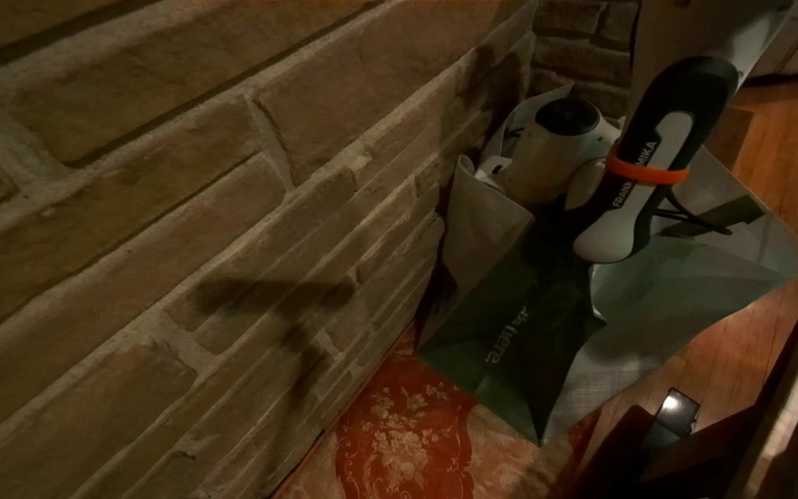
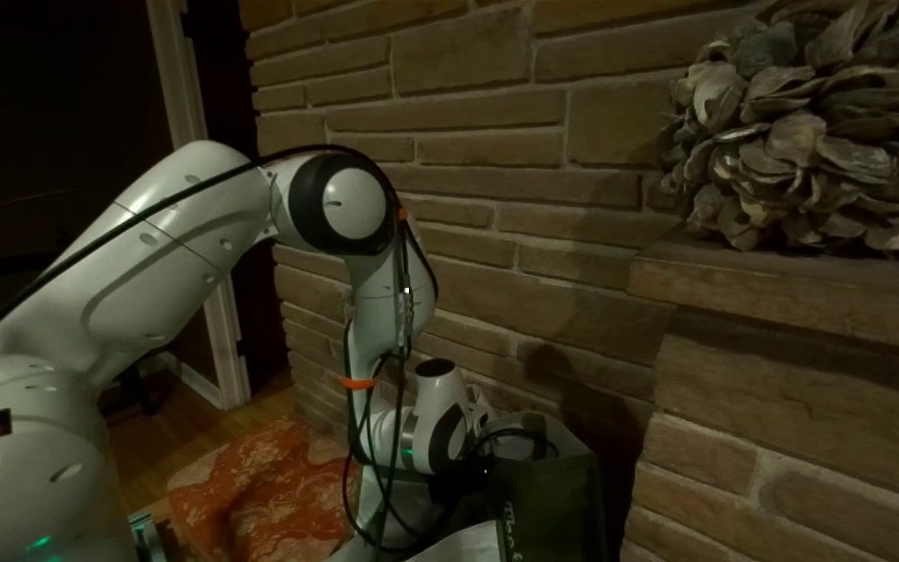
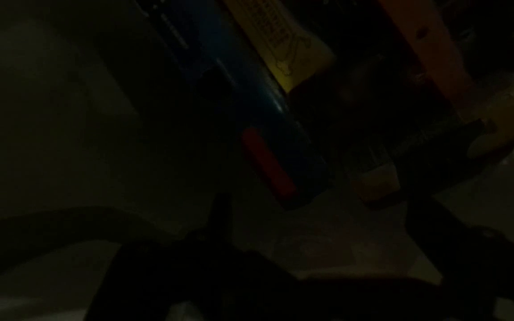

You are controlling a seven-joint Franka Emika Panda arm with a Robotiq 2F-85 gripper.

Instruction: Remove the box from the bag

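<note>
Inside the bag, the gripper is empty with jaws wide apart, presumably to straddle the blue box also lying there.

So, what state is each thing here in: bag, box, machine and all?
Bag: mouth open.
Blue box: not gripped; too dark to tell whether sealed.
Pincer: open, holding nothing.
Arm: bent, lower end inside the bag.
Green lights: lit.
Shell cluster: resting on a ledge.

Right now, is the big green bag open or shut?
Open: in an exterior view, the bag has its pale side panels spread apart, and the robot arm reaches down between them.
</note>
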